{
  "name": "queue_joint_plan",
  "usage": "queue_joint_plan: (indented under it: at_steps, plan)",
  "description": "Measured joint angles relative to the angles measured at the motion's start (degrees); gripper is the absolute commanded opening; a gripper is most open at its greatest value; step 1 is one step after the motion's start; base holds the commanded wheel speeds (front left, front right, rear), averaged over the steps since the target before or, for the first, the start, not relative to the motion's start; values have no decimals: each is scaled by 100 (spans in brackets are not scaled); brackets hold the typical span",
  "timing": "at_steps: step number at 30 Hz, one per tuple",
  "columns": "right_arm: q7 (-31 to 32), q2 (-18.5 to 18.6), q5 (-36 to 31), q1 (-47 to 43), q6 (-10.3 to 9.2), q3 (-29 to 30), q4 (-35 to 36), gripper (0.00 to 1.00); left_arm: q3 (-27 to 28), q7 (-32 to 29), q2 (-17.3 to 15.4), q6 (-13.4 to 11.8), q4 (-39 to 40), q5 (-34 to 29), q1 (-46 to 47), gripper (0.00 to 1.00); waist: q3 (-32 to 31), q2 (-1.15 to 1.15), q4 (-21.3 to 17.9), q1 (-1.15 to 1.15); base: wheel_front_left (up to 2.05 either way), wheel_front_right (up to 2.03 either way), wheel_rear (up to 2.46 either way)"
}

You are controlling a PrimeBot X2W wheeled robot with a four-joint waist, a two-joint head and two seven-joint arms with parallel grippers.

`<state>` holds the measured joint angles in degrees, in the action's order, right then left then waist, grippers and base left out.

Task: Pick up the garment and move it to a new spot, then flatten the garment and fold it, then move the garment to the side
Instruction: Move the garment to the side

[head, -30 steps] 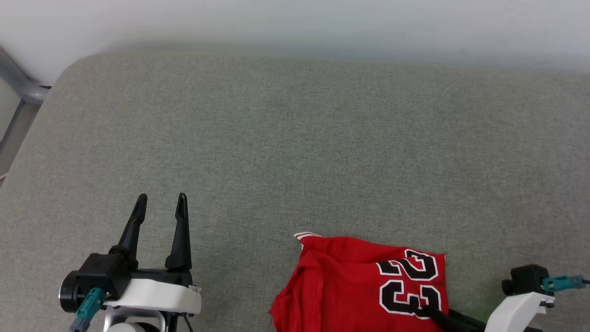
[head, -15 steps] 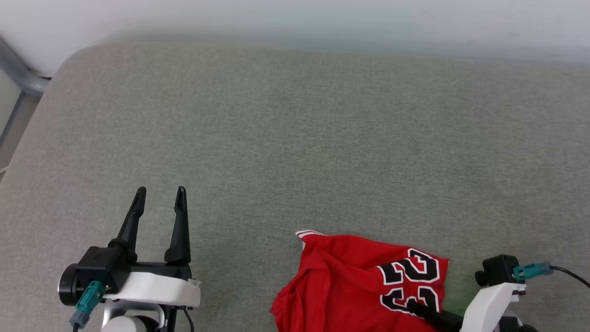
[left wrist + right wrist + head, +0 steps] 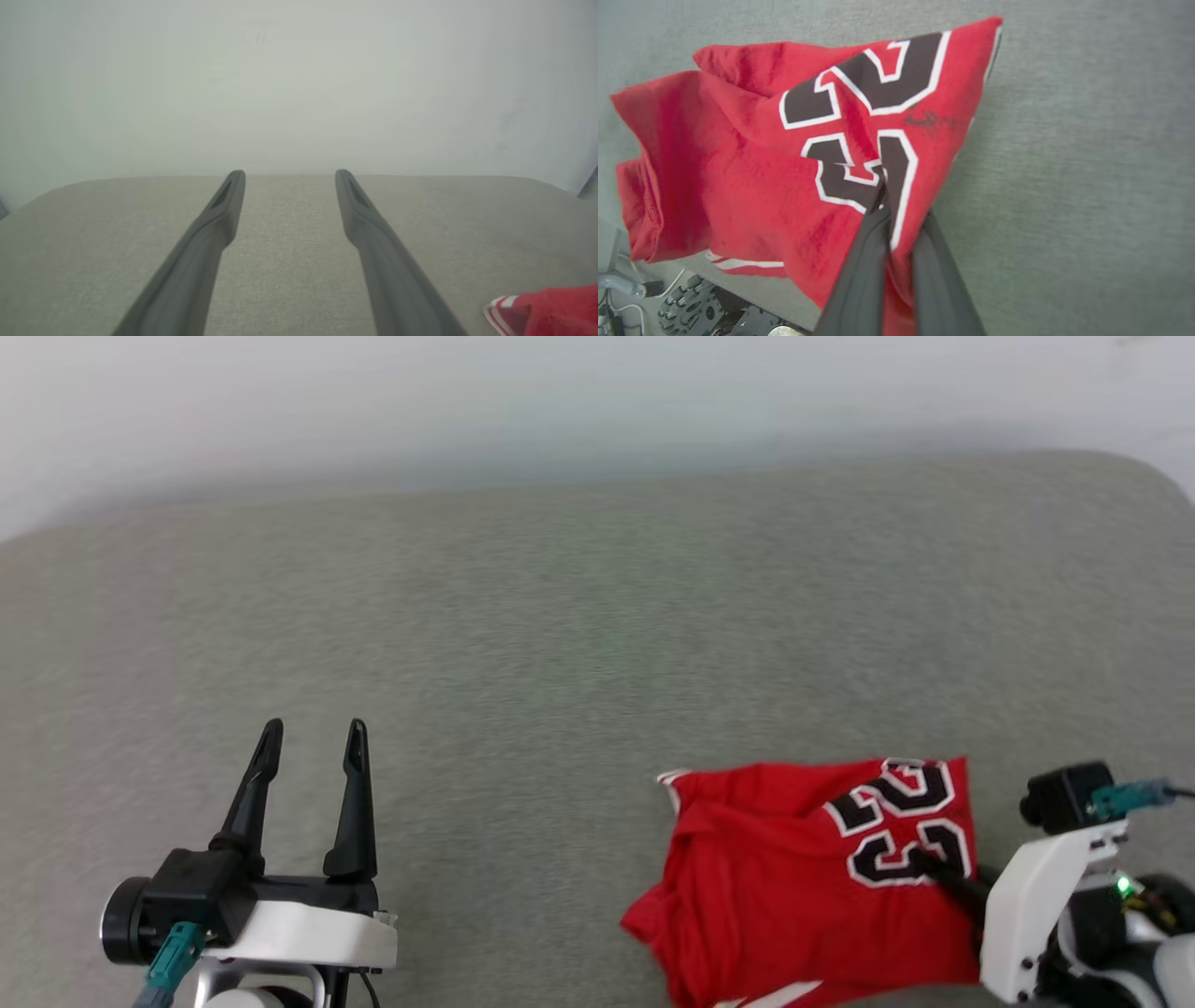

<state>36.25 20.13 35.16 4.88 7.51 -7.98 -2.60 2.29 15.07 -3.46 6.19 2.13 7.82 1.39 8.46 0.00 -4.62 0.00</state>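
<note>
Upholstery [image 3: 560, 616], grey and broad, spreads beneath both arms. Red garment [image 3: 775, 887] sits crumpled on it, fanning out to the left of the right gripper [image 3: 934, 866], whose jaws are clenched on a fold at the black "23" print. The left gripper [image 3: 314, 733] hangs well apart from the cloth, jaws released and spread.

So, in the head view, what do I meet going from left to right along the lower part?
The left gripper → the garment → the white wrist of the right arm. The right gripper overlaps the garment, so I leave it out.
</note>
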Motion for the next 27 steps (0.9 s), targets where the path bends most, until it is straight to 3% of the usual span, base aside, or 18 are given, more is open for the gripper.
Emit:
queue_joint_plan:
  at_steps: [5, 13, 27]
  plan:
    - [-162, 255, -508, 407, 0, -56, -3, 0, -53, 0, -46, 37, 156, -65, 144, 100, 160, 0, -557, 0, 0, 0, 0]
    - [-459, 146, -1189, 1326, 3, 299, -387, 0, -299, 0, -319, 86, 460, -167, 555, 100, 827, 0, -1205, 0, 0, 0, 0]
    - [-932, 678, -2180, 2932, 2, 1761, -1829, 0, -779, -419, -1042, 120, 1148, -138, 1560, 100, 2387, 0, -1579, 1, 0, 0, 0]
